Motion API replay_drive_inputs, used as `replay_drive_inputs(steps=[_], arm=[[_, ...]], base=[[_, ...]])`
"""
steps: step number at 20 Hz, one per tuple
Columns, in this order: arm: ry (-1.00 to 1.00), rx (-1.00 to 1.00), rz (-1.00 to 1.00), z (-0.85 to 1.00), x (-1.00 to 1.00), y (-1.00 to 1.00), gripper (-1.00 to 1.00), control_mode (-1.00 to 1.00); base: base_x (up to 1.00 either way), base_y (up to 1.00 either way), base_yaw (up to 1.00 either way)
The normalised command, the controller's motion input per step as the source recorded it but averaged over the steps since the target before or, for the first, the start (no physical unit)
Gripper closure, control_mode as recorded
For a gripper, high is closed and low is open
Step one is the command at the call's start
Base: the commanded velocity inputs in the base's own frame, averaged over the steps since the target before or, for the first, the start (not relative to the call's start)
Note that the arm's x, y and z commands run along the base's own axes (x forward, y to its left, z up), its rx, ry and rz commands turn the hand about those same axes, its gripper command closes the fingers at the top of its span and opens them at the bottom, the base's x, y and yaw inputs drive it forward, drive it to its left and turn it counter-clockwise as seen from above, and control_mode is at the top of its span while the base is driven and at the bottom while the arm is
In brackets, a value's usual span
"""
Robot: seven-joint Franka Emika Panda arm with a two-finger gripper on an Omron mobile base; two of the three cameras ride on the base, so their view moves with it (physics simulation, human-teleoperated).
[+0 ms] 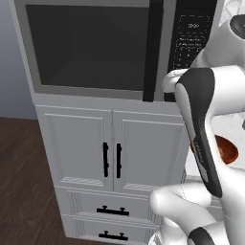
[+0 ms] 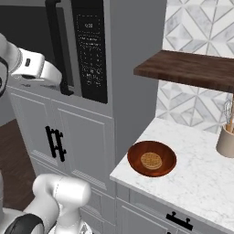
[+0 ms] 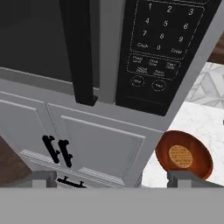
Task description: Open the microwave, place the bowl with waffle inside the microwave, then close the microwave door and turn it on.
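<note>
The microwave [image 1: 91, 48] is built in above white cabinets, and its door [image 3: 39, 39] is closed. A long black bar handle [image 3: 81, 52] runs down the door, beside the black keypad [image 3: 164, 43]. The reddish-brown bowl [image 2: 151, 158] holding a round golden waffle [image 2: 151, 161] sits on the marble counter to the right of the microwave. It also appears in the hand view, bowl [image 3: 183, 155] at lower right. My gripper [image 3: 116, 179] is open and empty. It hangs in front of the microwave's lower edge, a short way back from the bottom end of the handle.
White cabinet doors [image 1: 112, 160] with short black handles and two drawers [image 1: 112, 210] sit under the microwave. The marble counter [image 2: 196, 178] runs off to the right, with a wooden shelf [image 2: 192, 68] above it. A utensil holder [image 2: 226, 137] stands at the far right. The floor [image 1: 24, 182] is dark wood.
</note>
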Motion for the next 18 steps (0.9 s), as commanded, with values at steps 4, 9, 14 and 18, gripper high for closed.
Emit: replay_drive_inputs(steps=[4, 9, 14, 18], arm=[[-0.27, 0.01, -0.08, 0.00, 0.32, 0.53, -1.00, -1.00], [-0.16, -0.01, -0.09, 0.05, 0.37, 0.22, -1.00, -1.00], [0.00, 0.00, -0.08, 0.00, 0.66, 0.00, -1.00, -1.00], [0.04, 0.00, -0.09, 0.04, 0.70, 0.06, -1.00, -1.00]], base=[[0.00, 0.00, 0.00], [0.00, 0.00, 0.00], [0.00, 0.00, 0.00], [0.00, 0.00, 0.00]])
